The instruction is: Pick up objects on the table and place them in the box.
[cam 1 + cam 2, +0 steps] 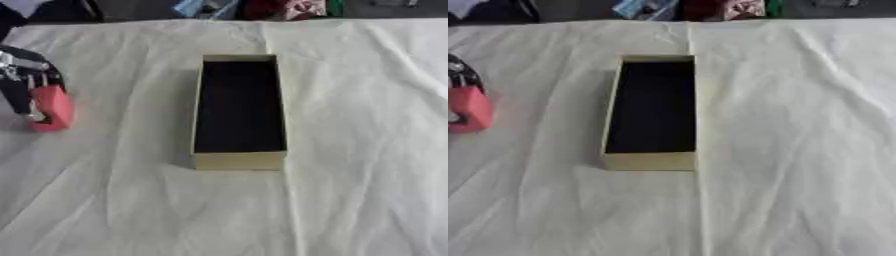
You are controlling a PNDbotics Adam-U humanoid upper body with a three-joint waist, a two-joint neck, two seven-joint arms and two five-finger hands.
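Note:
A long gold-rimmed box (237, 160) with a dark inside lies open in the middle of the white cloth, its long side running away from me. Nothing shows inside it. At the far left my left hand (24, 87) has its fingers curled round a pink-red block (54, 108), held just above the cloth, well to the left of the box. The same block (467, 111) shows at the left edge of the right eye view. My right hand is in no view.
A wrinkled white cloth (350, 150) covers the whole table. Beyond its far edge lie a blue thing (201, 7) and a red patterned thing (284, 8) against a dark background.

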